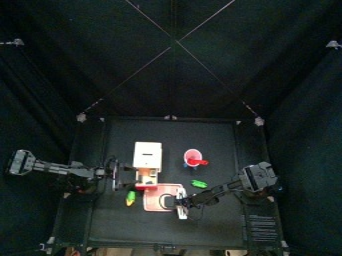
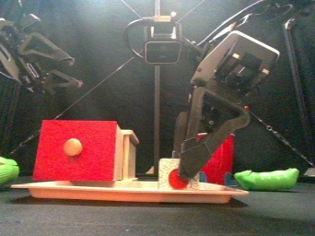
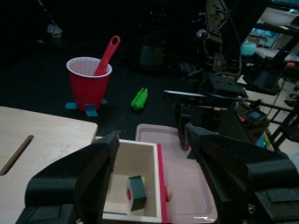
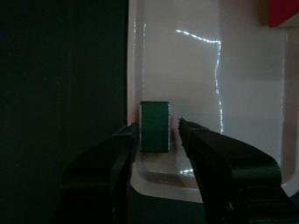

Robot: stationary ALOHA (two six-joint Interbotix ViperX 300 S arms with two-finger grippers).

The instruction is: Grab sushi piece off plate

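Black jointed arms (image 2: 227, 88), glossy housings, thin cables.

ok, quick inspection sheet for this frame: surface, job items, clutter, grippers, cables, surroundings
Surface: small black table, crowded near the front.
Job's things: flat salmon-pink rectangular plate; green-wrapped sushi piece standing near its edge.
Clutter: red-fronted box drawer reaching over the plate's edge; cream-white block; red cup with a red stick in it; green items on the table.
Grippers: right gripper open, jaws either side of the sushi; left gripper over the box.
Cables: nothing seen on the table.
Surroundings: black curtains.
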